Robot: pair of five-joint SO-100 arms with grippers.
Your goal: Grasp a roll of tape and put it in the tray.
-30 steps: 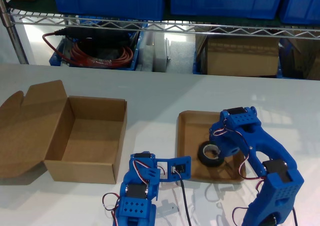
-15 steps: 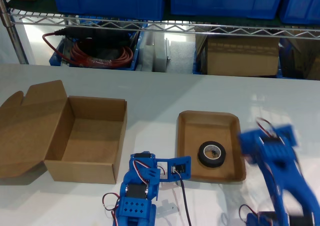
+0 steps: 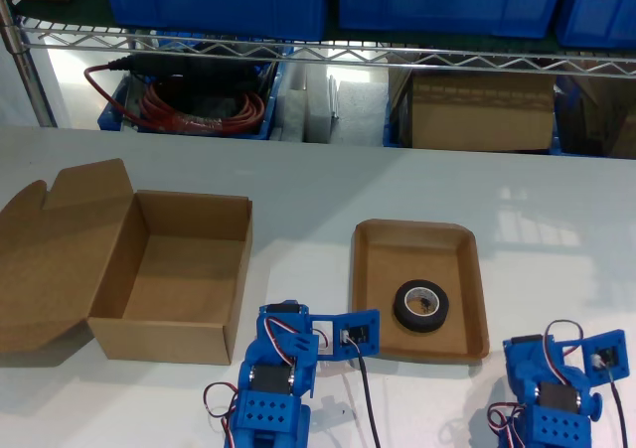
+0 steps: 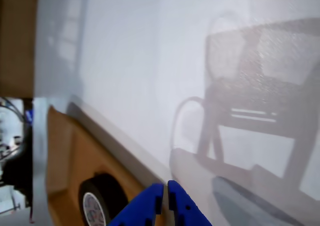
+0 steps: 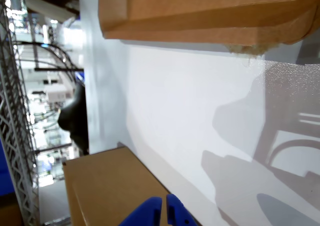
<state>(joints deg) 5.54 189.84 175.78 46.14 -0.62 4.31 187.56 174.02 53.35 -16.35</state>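
black roll of tape flat in brown tray

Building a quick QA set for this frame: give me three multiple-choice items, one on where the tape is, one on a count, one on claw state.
1. Where does the roll of tape lie?
A. on the floor of the tray
B. inside the deep box with the flap lid
C. on the bare table

2. How many blue arms show in the exterior view?
A. one
B. two
C. three

3. How do the jaws of my first claw stand?
A. wide open
B. shut on the tape
C. shut, holding nothing

Answers: 1 A, the black ring sits within the tray's low walls. 2 B, one arm base lies below the deep box and another at the exterior view's lower right corner. 3 C, the first wrist view shows the blue tips together, with the tape apart from them in the tray.
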